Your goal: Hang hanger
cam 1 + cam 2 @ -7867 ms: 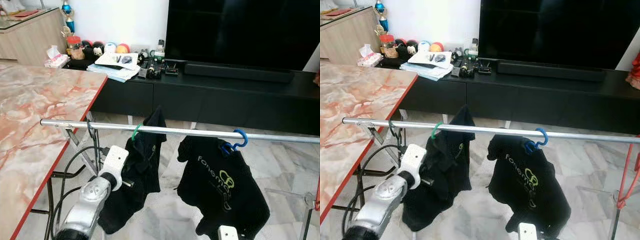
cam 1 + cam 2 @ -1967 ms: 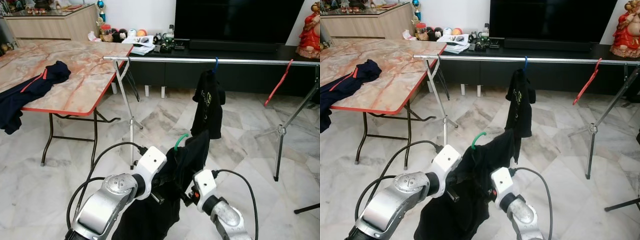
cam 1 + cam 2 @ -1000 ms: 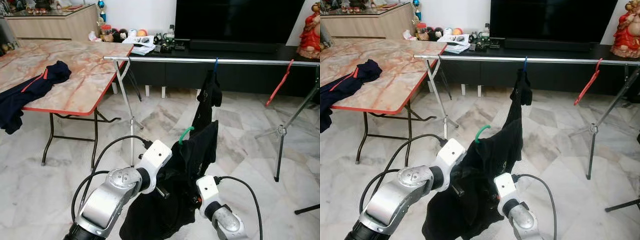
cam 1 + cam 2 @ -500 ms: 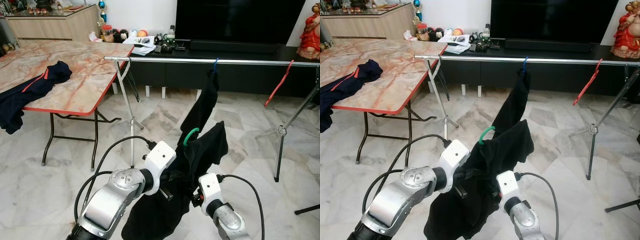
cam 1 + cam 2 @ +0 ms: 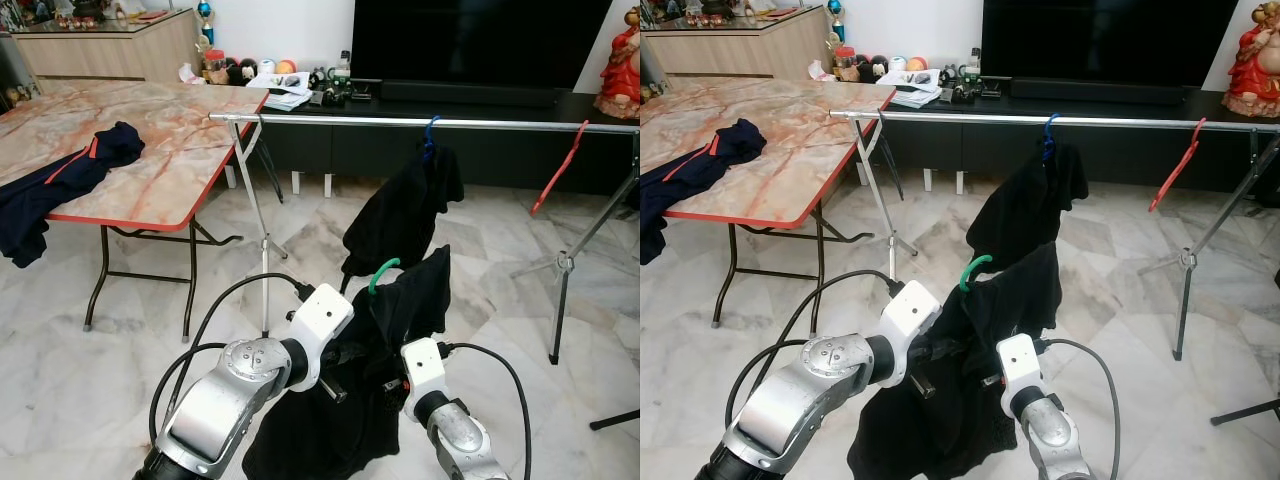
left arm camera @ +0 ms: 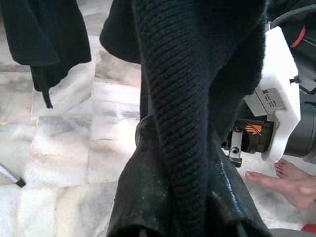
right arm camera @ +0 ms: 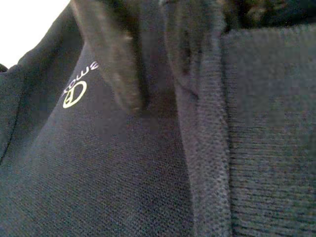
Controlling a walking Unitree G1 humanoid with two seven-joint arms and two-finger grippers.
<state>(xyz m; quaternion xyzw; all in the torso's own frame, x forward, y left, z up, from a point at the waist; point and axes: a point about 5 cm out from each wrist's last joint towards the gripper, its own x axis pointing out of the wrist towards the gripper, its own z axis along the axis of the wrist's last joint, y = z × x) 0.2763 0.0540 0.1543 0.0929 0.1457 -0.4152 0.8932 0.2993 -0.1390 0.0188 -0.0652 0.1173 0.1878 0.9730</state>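
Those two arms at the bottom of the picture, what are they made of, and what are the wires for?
I can't tell the material or what the wires do. Each arm is a rounded silver shell ending in a white boxy wrist block. A black cable loops off the left arm and another off the right arm. The left tool has long, glossy black fingers. The wrist block beside it carries a small orange mark and a printed label.

A rail (image 5: pixel 400 121) runs across the room, in front of a low cabinet (image 5: pixel 480 150) that carries a television (image 5: pixel 480 45). A shirt (image 5: pixel 400 215) hangs from the rail near its middle, and a hanger (image 5: pixel 558 170) hangs toward its right end. Left of the rail stands a table (image 5: pixel 170 140) with a garment (image 5: pixel 55 185) draped over its left edge. Nearest the camera, another shirt on a hanger (image 5: pixel 383 272) sits between both arms, below the rail.
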